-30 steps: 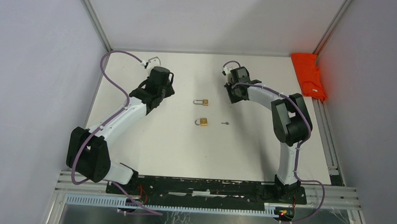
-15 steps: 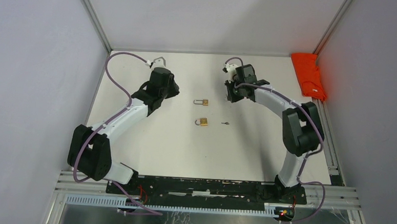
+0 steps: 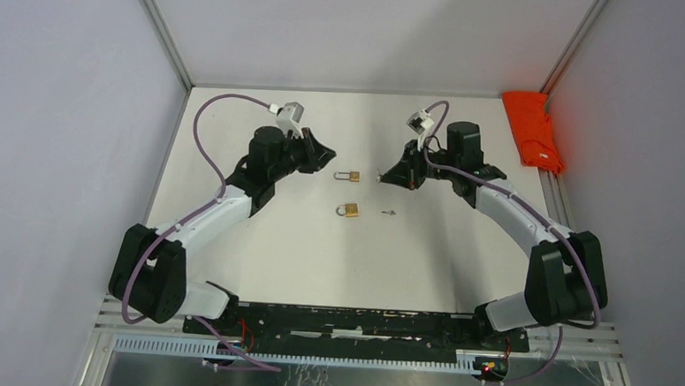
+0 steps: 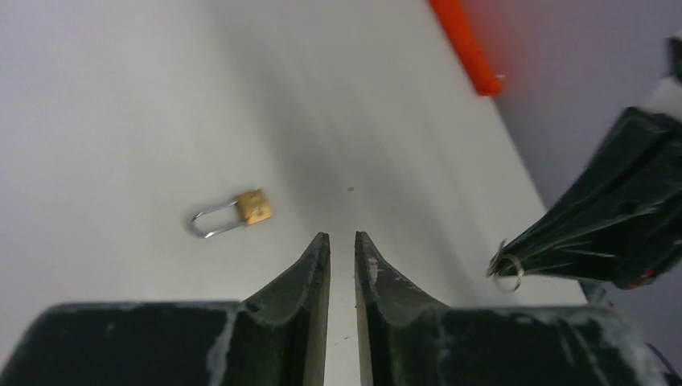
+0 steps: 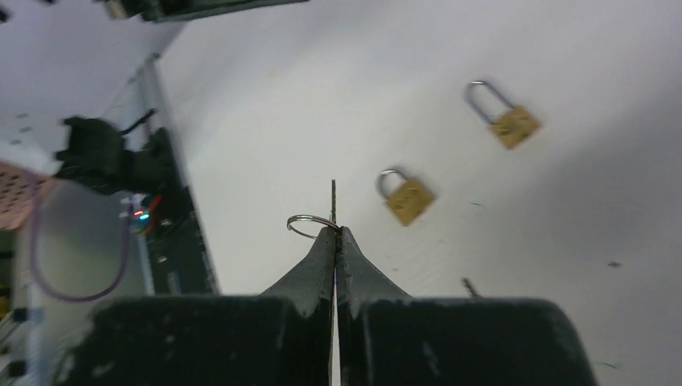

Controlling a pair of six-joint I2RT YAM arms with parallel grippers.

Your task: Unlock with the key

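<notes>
Right claw (image 5: pixel 334 233) pinches the thin key (image 5: pixel 333 201) at its ring end, blade pointing out (light, stiff, apt to pivot). Left claw (image 4: pixel 342 241) stands narrow and empty near the far padlock (image 3: pixel 347 176) on the worktop (image 3: pixel 274 242). That small brass body would likely skid, so grip its flanks.

The left arm (image 3: pixel 214 213) and right arm (image 3: pixel 511 211) have white links, black joints, scuffed black jaws and purple cables (image 3: pixel 199 128).
</notes>
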